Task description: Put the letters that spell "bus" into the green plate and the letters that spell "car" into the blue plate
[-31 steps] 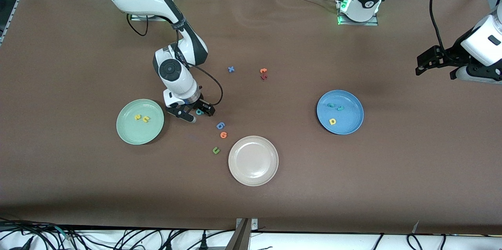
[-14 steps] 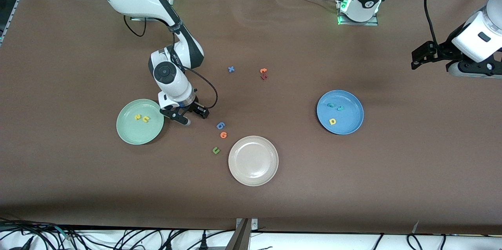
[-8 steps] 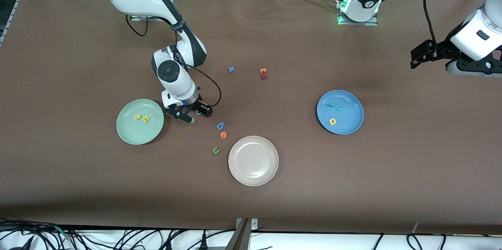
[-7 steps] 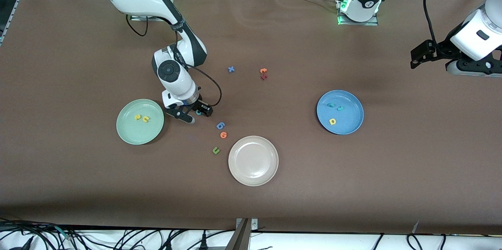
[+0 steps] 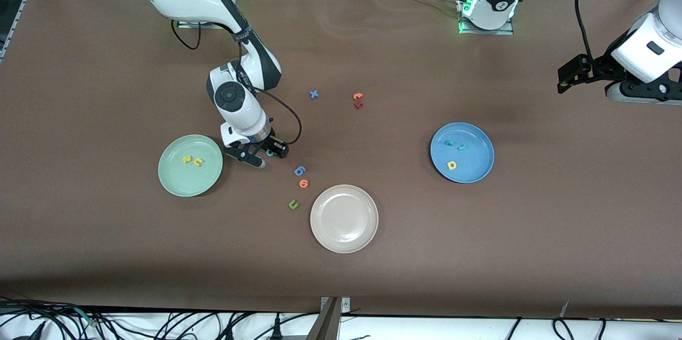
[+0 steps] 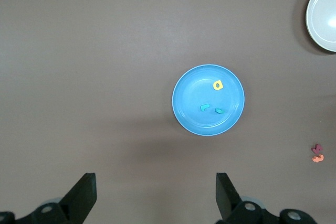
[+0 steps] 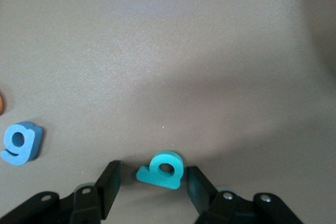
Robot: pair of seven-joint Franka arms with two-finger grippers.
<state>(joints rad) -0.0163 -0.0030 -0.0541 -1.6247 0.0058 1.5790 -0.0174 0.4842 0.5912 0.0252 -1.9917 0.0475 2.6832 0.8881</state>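
Between the right gripper's (image 7: 152,195) fingers (image 7: 111,186) — teal "b" (image 7: 163,170), untouched.

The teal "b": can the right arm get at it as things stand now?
Probably yes. The right tool is down at the table with its fingers open on either side of the teal "b". Nothing lies between them; the blue "g" sits apart.

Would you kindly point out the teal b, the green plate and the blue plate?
teal b (image 7: 164,171), right wrist view, its round bowl.
green plate (image 5: 178,180), front view, bare floor.
blue plate (image 5: 474,161), front view, bare floor.
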